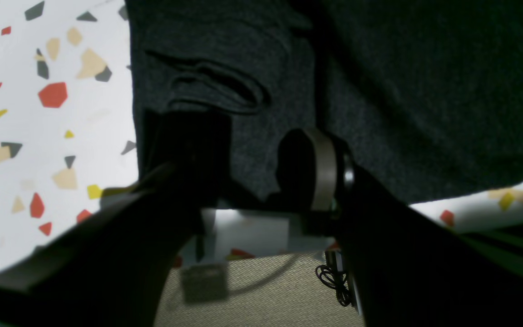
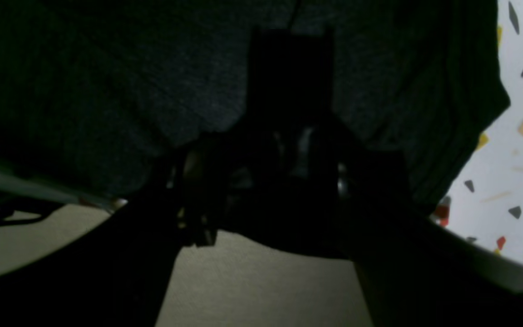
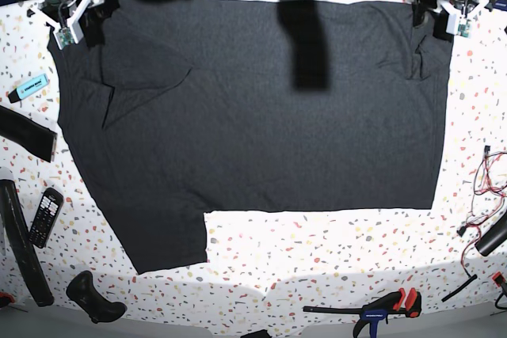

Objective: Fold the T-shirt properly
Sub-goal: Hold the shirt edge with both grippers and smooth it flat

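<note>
Open terrazzo table (image 3: 317,247) lies below the T-shirt (image 3: 261,116) hem, clear to the near edge, where a clamp (image 3: 372,308) lies. Left margin crowded: highlighter (image 3: 28,87), calculator (image 3: 45,216), black straps (image 3: 17,243). Right margin: loose wires (image 3: 482,187). A dark strip (image 3: 305,43) crosses the shirt's top centre.

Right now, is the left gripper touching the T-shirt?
Not touching. In the left wrist view the left gripper has both fingers hovering above the dark T-shirt at its edge, with nothing between them.
</note>
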`<state>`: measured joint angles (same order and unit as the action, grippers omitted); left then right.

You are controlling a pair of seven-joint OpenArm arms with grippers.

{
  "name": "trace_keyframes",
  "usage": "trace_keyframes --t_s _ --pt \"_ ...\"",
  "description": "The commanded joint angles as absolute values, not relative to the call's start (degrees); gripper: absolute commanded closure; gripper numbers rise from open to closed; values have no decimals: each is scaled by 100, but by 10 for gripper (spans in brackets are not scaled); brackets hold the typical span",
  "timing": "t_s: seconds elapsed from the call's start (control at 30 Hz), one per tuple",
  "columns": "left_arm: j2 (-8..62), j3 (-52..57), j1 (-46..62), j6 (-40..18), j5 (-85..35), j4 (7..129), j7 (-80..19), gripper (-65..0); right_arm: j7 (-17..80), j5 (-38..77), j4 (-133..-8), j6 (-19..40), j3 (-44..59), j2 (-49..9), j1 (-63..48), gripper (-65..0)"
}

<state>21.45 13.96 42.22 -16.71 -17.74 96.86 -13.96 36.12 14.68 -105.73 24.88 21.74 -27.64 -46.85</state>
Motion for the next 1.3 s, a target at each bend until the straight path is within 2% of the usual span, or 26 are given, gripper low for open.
trace_keyframes --t_s 0.0,0.5,0.87,1.1,1.27 --pt "2193 1433 4303 -1629 -1739 9749 -1527 -262 3763 1385 -10676 2488 2213 -2827 -4766 -300" --pt "2193 1433 4346 -1629 -1739 9782 -1756 -262 3806 1323 -10827 2486 2217 -2825 -4766 -300" --pt "2193 1433 4458 -1625 -1737 10392 -1664 -262 3798 1323 -10980 2484 2217 -2827 -4764 -300" --pt "2193 1433 4442 -1347 -1426 10416 -1625 -262 3804 1321 -11345 2482 2217 -2827 -4764 -301" --pt "2193 1433 4445 -1350 -1350 10945 -1839 -262 3800 1319 -11692 2097 2217 -2827 -4744 -301"
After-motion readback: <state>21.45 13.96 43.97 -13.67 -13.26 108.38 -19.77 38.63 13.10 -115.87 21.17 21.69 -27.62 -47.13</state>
